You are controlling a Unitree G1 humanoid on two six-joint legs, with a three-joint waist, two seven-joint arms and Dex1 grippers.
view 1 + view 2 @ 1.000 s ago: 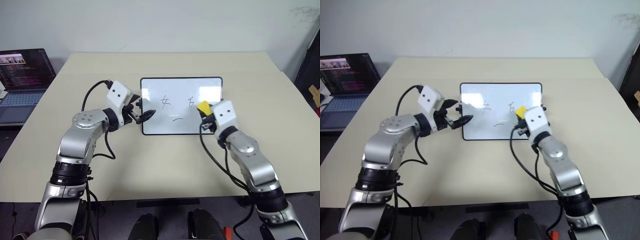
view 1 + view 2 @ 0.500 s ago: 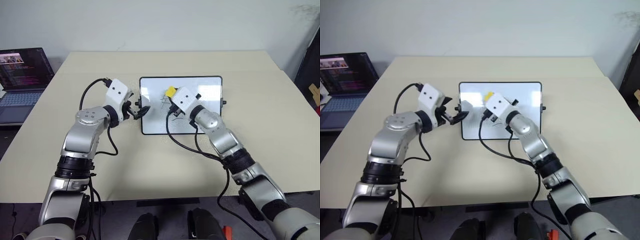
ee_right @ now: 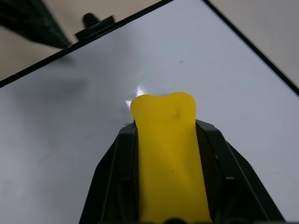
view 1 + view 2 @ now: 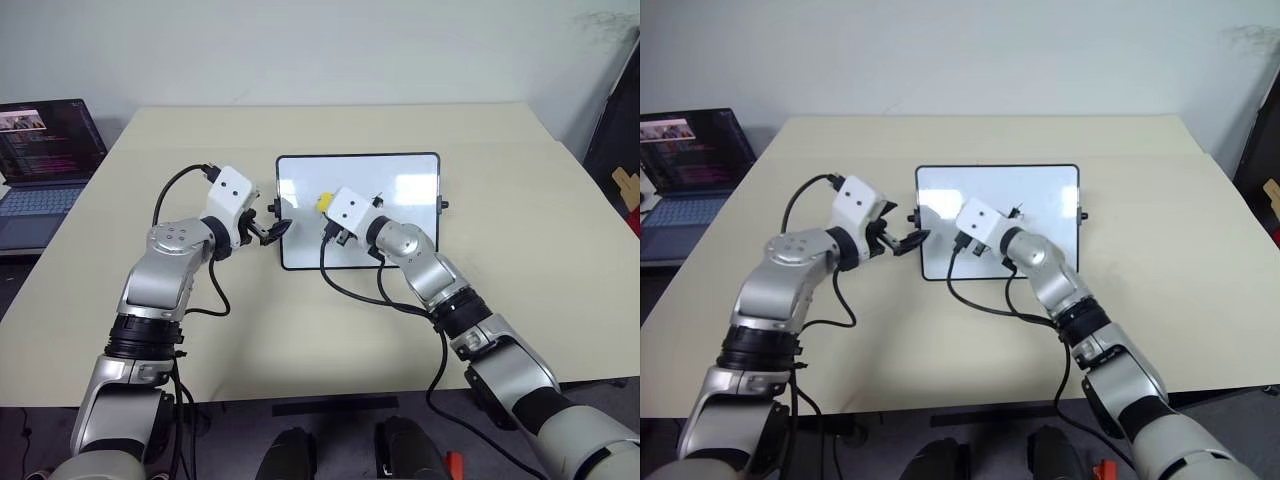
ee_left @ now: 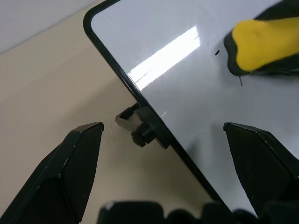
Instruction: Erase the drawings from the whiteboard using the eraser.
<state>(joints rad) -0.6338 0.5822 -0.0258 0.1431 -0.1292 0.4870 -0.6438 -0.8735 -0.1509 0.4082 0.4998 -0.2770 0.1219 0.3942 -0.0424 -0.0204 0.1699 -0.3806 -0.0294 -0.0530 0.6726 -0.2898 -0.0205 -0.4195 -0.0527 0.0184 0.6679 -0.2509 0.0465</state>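
- Whiteboard [image 4: 400,175] is laid flat on the table [image 4: 560,260], its long edges running across the robot's front, so that both arms can reach it.
- The left gripper [image 4: 272,230] is set at the board's left edge, beside the small knob [image 5: 142,134]; its fingers [image 5: 79,154] are spread, one over the table and one over the white surface, with the frame between them and nothing clamped. This is not a bracing stance; the gripper only hovers there.
- The eraser [image 3: 169,158] is pinched in the right gripper [image 4: 328,212], whose jaws are clenched on its two long sides, and its yellow end sticks out past the fingertips.
- The eraser is held over the left half of the board, near the left gripper, and appears pressed to the surface; actual contact cannot be confirmed.
- The drawings cannot be made out around the eraser, apart from a couple of tiny specks [image 5: 217,52]; the part of the board under the right arm is hidden.
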